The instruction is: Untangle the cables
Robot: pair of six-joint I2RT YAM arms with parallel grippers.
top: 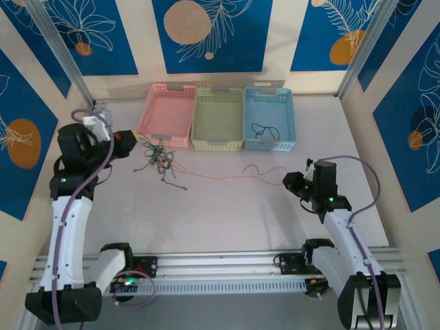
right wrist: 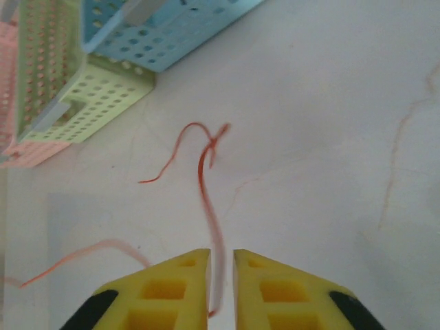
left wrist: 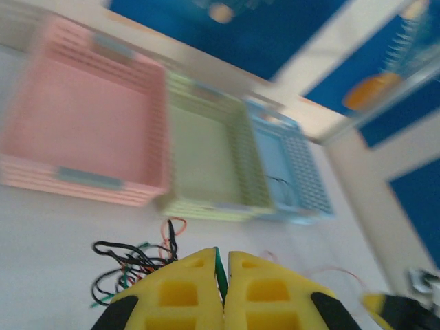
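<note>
A tangle of thin black, green and orange-red cables [top: 158,159] hangs from my left gripper in front of the pink basket. My left gripper [top: 130,141] hovers just left of it. In the left wrist view its yellow fingers [left wrist: 179,292] are shut on a green cable [left wrist: 221,271], with the tangle [left wrist: 127,265] below and to the left. One orange-red cable [top: 223,176] runs from the tangle to my right gripper [top: 287,182]. In the right wrist view that gripper [right wrist: 221,256] stands narrowly open, and the orange-red cable [right wrist: 206,185] passes through the gap, its loose end out beyond the fingers. A black cable [top: 265,130] lies in the blue basket.
Three baskets stand side by side at the back: pink [top: 165,93], pale green [top: 218,144] and blue [top: 289,113]. Patterned walls close in both sides. The arms' rail runs along the near edge.
</note>
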